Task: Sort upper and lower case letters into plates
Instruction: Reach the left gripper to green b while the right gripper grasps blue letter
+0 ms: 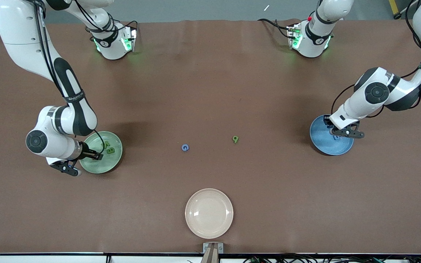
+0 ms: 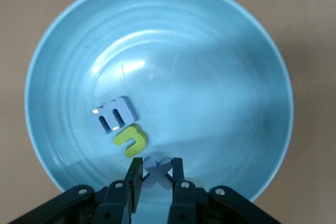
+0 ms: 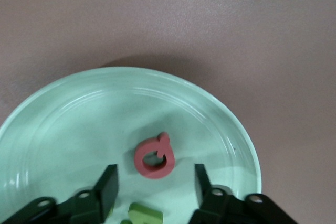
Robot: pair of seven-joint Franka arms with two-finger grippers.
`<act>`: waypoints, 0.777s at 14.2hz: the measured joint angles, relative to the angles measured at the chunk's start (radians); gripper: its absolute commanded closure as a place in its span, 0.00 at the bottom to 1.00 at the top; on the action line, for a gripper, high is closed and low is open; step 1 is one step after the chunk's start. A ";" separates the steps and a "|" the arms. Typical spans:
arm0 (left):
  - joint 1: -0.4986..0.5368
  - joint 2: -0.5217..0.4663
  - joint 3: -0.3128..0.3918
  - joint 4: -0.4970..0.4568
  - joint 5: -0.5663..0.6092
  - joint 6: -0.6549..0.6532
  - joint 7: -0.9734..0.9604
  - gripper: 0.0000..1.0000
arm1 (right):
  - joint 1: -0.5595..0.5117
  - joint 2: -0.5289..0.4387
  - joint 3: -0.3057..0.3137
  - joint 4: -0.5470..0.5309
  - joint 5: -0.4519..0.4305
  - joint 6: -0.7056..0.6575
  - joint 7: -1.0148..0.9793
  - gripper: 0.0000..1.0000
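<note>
The pale green plate (image 1: 101,152) lies toward the right arm's end of the table and holds green letters (image 1: 110,149). My right gripper (image 1: 98,156) hangs open over it. In the right wrist view (image 3: 155,169) its jaws stand wide just above the plate (image 3: 63,129), with a red letter Q (image 3: 153,157) and a green letter (image 3: 144,214) between them. The blue plate (image 1: 323,140) lies toward the left arm's end. My left gripper (image 1: 337,136) is low over it, shut on a blue letter x (image 2: 156,171). A blue m (image 2: 114,115) and a green letter (image 2: 131,139) lie in that plate (image 2: 220,77).
A blue letter G (image 1: 185,147) and a green letter g (image 1: 235,138) lie loose on the brown table between the two plates. A cream-white plate (image 1: 209,213) sits near the table's front edge.
</note>
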 measured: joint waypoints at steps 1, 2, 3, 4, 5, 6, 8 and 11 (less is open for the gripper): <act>0.000 0.005 0.011 -0.005 0.006 0.009 0.000 0.89 | 0.001 -0.015 0.005 0.014 0.002 -0.043 0.015 0.00; 0.000 0.010 0.021 -0.009 0.009 0.018 0.000 0.89 | 0.008 -0.035 0.015 0.033 0.003 -0.093 0.060 0.00; 0.000 0.013 0.027 -0.012 0.010 0.022 0.001 0.89 | 0.024 -0.058 0.027 0.049 0.004 -0.134 0.128 0.00; 0.000 0.014 0.030 -0.015 0.010 0.024 0.001 0.89 | 0.055 -0.082 0.041 0.059 0.004 -0.159 0.214 0.00; 0.000 0.014 0.030 -0.017 0.010 0.025 0.001 0.86 | 0.096 -0.101 0.054 0.062 0.005 -0.170 0.303 0.00; 0.000 0.014 0.030 -0.017 0.010 0.026 0.001 0.68 | 0.139 -0.114 0.068 0.063 0.007 -0.171 0.387 0.00; 0.000 0.014 0.030 -0.018 0.010 0.026 0.005 0.06 | 0.217 -0.118 0.097 0.064 0.016 -0.163 0.513 0.00; 0.001 0.014 0.027 -0.017 0.011 0.029 0.050 0.01 | 0.303 -0.109 0.111 0.080 0.051 -0.136 0.552 0.00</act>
